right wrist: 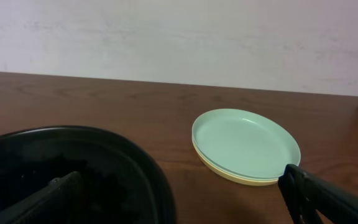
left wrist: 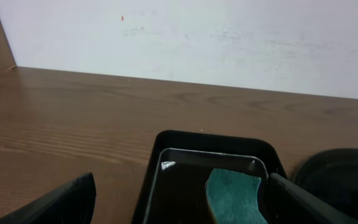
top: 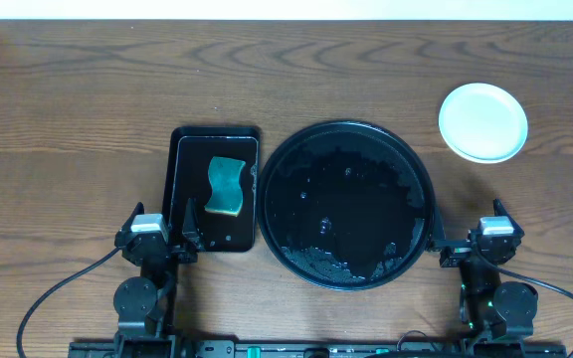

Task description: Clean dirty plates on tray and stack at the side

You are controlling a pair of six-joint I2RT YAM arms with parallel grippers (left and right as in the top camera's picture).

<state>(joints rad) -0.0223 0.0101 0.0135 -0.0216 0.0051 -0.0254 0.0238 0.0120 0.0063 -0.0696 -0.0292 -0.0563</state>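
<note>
The plates point(top: 482, 121) sit in one stack on the table at the far right, a pale mint one on top and a pale yellow one at the bottom point(right wrist: 246, 146). The large round black tray point(top: 347, 204) stands at the middle, wet and holding no plates; its rim shows in the right wrist view point(right wrist: 135, 155). My left gripper point(top: 153, 237) is open and empty near the front edge, left of the rectangular tray. My right gripper point(top: 477, 242) is open and empty near the front edge, right of the round tray.
A smaller rectangular black tray point(top: 216, 188) stands left of the round tray and holds a teal and yellow sponge point(top: 226, 185); both show in the left wrist view, the tray point(left wrist: 185, 149) and the sponge point(left wrist: 235, 196). A white wall runs behind the table.
</note>
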